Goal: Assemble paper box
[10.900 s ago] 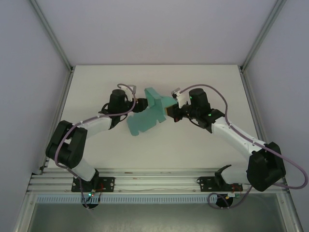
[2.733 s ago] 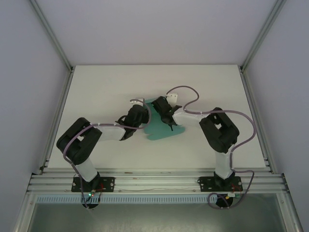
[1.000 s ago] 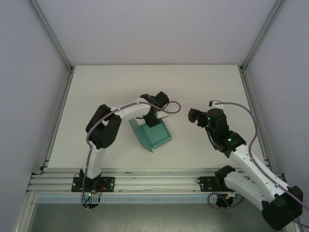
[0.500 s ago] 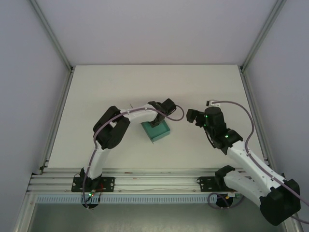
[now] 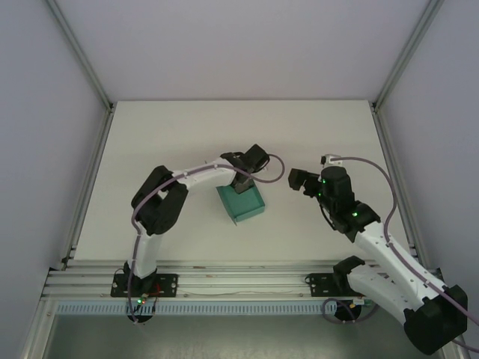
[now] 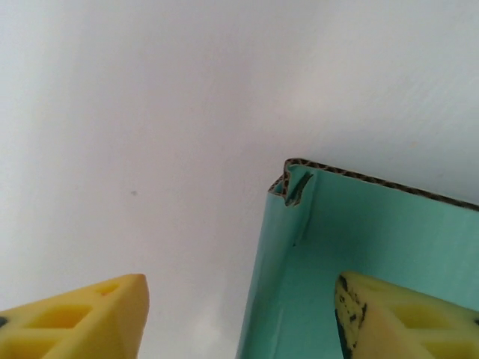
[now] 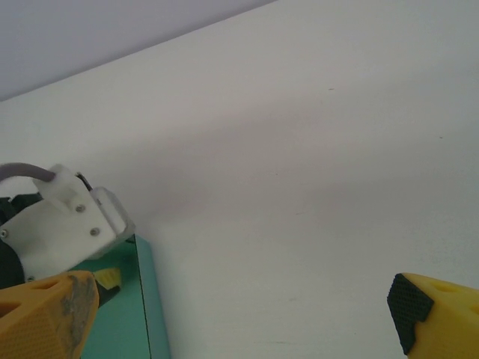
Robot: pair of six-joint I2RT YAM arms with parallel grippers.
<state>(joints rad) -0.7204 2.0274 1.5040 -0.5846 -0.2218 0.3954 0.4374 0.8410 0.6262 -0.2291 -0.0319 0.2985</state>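
Note:
The paper box [image 5: 242, 204] is a small teal-green open-topped box sitting on the white table [image 5: 150, 149] near the middle. My left gripper [image 5: 242, 184] hangs over its far edge. In the left wrist view the left gripper [image 6: 239, 325] is open and straddles a box wall [image 6: 273, 299]: one yellow finger [image 6: 82, 321] is outside over the table, the other finger [image 6: 404, 321] is inside the box. My right gripper [image 5: 293, 179] hovers to the right of the box, apart from it. The right gripper [image 7: 243, 321] stands wide open over bare table, with the box [image 7: 127, 321] at lower left.
Aluminium frame rails [image 5: 82, 187] and grey walls bound the table on the left, right and back. The left arm's white wrist block [image 7: 63, 221] sits just above the box in the right wrist view. Bare table lies behind and to both sides of the box.
My left gripper has opened and let go of the box wall it was shut on. The box has gone from a partly flat piece to a folded-up shape. The right arm has moved away to the right.

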